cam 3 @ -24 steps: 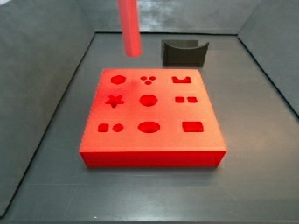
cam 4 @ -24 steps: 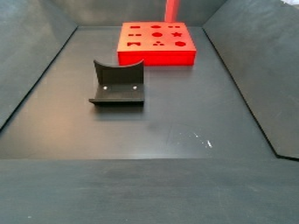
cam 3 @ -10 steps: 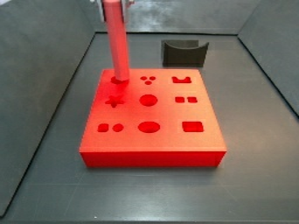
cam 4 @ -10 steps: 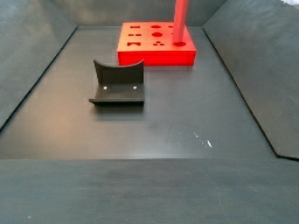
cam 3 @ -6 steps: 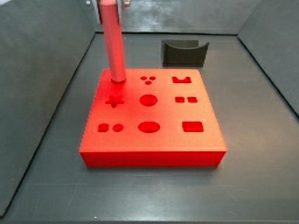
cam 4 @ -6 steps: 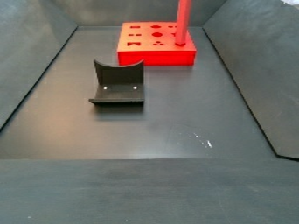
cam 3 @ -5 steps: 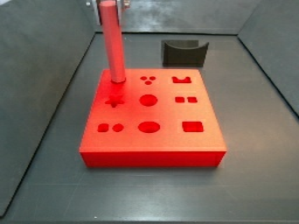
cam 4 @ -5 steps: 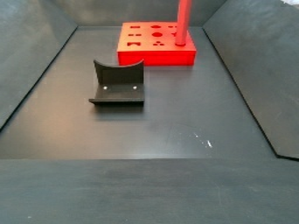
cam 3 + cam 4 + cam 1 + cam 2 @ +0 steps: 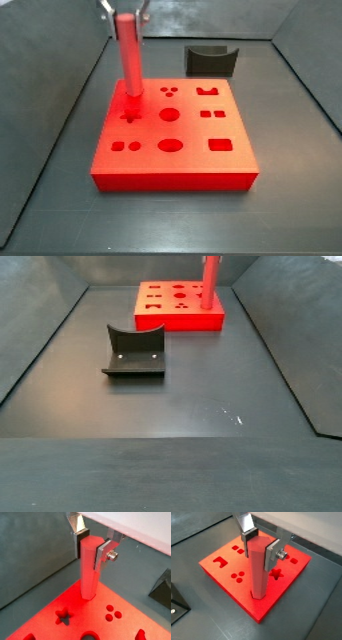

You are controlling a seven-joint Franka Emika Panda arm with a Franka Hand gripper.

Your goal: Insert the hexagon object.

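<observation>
The hexagon object (image 9: 130,58) is a long red peg, upright, with its lower end at the hexagon hole in a corner of the flat red block (image 9: 174,140). It shows in both wrist views (image 9: 90,569) (image 9: 256,569) and in a side view (image 9: 210,278). My gripper (image 9: 91,542) is shut on the peg's top end, its silver fingers (image 9: 272,554) flat against two sides. The gripper also shows in a side view (image 9: 124,10). How deep the peg sits in the hole is hidden.
The block (image 9: 181,304) has several other shaped holes: star (image 9: 276,573), circles, squares. A small black curved holder (image 9: 134,351) stands apart on the dark floor; it also shows behind the block (image 9: 210,59). Grey walls enclose the floor.
The peg has come over the block's corner and moved down to the hexagon hole. Over the last half second it has sunk slightly lower.
</observation>
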